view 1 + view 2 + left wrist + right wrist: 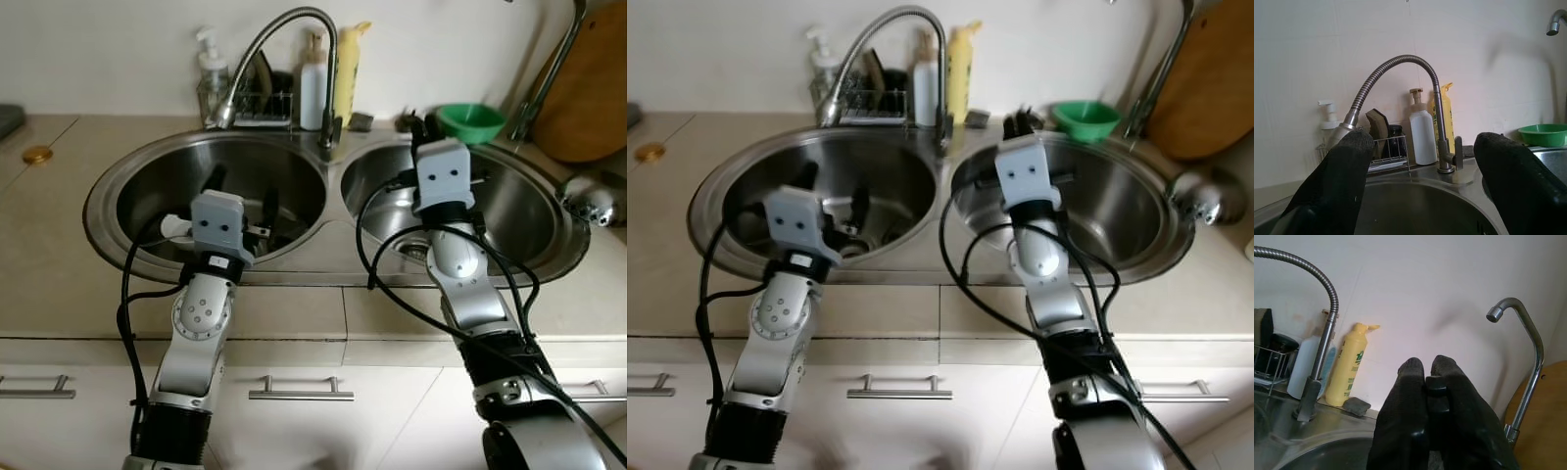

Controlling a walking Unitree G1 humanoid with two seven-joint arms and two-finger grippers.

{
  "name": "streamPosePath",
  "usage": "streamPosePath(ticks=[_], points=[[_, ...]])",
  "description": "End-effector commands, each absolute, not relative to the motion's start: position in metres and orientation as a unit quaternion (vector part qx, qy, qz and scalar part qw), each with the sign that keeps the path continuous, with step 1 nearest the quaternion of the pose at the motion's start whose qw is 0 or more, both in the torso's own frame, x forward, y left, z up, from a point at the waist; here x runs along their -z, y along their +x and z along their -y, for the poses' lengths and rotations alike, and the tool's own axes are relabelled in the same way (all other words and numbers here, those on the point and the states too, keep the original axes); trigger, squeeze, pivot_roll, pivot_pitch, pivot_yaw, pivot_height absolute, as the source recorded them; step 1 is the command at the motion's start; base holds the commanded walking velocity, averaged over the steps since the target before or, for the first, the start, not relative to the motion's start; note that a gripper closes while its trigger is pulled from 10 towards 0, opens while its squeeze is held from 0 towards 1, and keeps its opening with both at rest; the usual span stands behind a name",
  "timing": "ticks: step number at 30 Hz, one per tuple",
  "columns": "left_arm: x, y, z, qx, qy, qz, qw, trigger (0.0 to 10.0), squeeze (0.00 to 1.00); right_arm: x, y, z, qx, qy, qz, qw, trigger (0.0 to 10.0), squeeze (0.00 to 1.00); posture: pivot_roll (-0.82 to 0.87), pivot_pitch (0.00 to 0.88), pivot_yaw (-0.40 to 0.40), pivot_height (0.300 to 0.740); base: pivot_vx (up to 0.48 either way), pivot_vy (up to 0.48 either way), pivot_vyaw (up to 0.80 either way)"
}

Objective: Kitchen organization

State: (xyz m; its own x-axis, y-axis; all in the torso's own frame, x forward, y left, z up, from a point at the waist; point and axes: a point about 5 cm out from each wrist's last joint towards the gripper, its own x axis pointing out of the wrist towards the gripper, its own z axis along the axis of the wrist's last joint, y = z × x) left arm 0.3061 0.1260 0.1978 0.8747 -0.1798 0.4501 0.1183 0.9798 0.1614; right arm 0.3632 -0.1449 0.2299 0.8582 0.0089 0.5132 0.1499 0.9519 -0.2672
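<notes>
while both arms reach over the beige tabletop, the left hand hangs above the left sink basin with its fingers spread wide apart, holding nothing. the right hand is raised over the right sink basin, its fingers pressed together on a small dark object i cannot identify. behind the gooseneck faucet stand a white pump bottle, a yellow bottle and a wire rack; a green bowl sits near the far rim.

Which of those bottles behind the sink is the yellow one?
The yellow bottle stands rightmost, beside the white pump bottle; the clear soap dispenser is far left.
</notes>
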Motion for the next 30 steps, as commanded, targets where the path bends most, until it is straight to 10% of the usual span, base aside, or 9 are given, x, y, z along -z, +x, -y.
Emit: streamPosePath(ticks=[1,11,12,14,15,30], points=[[-0.197,0.305,-0.132,0.066,0.073,0.237,0.967,10.0,0.00,-0.228,0.371,0.147,0.048,-0.129,0.233,0.963,10.0,0.00,0.08,0.000,-0.019,0.740,0.000,0.000,0.00],[-0.194,0.305,-0.130,0.068,0.077,0.231,0.967,10.0,0.00,-0.192,0.386,0.167,0.057,-0.136,0.089,0.985,10.0,0.00,0.08,0.000,-0.021,0.740,0.000,0.000,0.00],[-0.194,0.305,-0.130,0.069,0.077,0.231,0.968,10.0,0.00,-0.190,0.386,0.167,0.053,-0.132,0.086,0.986,10.0,0.09,0.08,0.000,-0.021,0.740,0.000,0.000,0.00],[-0.193,0.305,-0.130,0.070,0.078,0.229,0.968,10.0,0.00,-0.188,0.386,0.165,0.040,-0.121,0.084,0.988,10.0,0.84,0.09,0.000,-0.021,0.740,0.000,0.000,0.00],[-0.192,0.305,-0.130,0.070,0.078,0.228,0.968,10.0,0.00,-0.188,0.385,0.160,0.023,-0.103,0.089,0.990,10.0,1.00,0.08,0.000,-0.019,0.740,0.000,0.000,0.00],[-0.190,0.307,-0.126,0.081,0.080,0.223,0.968,10.0,0.00,-0.210,0.370,0.126,-0.078,-0.003,0.176,0.981,10.0,1.00,0.08,0.000,-0.011,0.740,0.000,0.000,0.00]])
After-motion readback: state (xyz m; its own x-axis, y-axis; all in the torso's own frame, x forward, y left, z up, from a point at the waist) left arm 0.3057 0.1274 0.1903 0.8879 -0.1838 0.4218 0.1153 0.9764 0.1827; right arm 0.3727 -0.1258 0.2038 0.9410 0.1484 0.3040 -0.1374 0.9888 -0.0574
